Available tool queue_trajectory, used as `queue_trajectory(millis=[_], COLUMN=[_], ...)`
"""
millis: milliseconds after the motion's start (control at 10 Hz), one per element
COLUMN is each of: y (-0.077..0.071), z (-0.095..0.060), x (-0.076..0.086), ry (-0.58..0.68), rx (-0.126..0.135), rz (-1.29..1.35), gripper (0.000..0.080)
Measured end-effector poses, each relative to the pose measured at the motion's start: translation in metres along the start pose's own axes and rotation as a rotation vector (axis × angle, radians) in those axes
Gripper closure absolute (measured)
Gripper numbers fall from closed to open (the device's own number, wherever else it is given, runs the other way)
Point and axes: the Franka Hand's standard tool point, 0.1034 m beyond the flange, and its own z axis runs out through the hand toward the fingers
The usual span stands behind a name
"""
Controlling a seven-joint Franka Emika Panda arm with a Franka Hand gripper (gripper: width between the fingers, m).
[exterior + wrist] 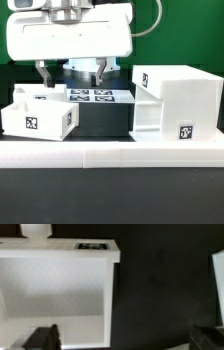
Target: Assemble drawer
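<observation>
The drawer's white tray sits at the exterior view's left, open-topped, with a tag on its front wall. It fills much of the wrist view, with a tag on its rim. The boxy white housing stands at the exterior view's right, with tags on it and a lower white part jutting out toward the middle. Its edge shows in the wrist view. My gripper is open and empty, hovering above the tray's right wall. In the wrist view, one finger is over the tray's inside and the other over black table.
The marker board lies flat on the black table behind the tray, below my gripper. A long low white rail runs across the front of the table. A green wall is behind.
</observation>
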Motion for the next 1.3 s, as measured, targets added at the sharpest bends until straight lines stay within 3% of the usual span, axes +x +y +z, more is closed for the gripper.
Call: queue_trajectory(millis=[300, 700, 1100, 1300], y=[0.003, 0.026, 0.027, 0.021], z=[0.003, 0.027, 0.051, 0.063], x=[-0.003, -0.015, -0.023, -0.028], ry=[-0.011, -0.074, -0.077, -0.068], rx=[-0.001, -0.016, -0.033, -0.043], rz=[0.012, 0.064, 0.062, 0.041], gripper=[0.015, 0.015, 0.015, 0.015])
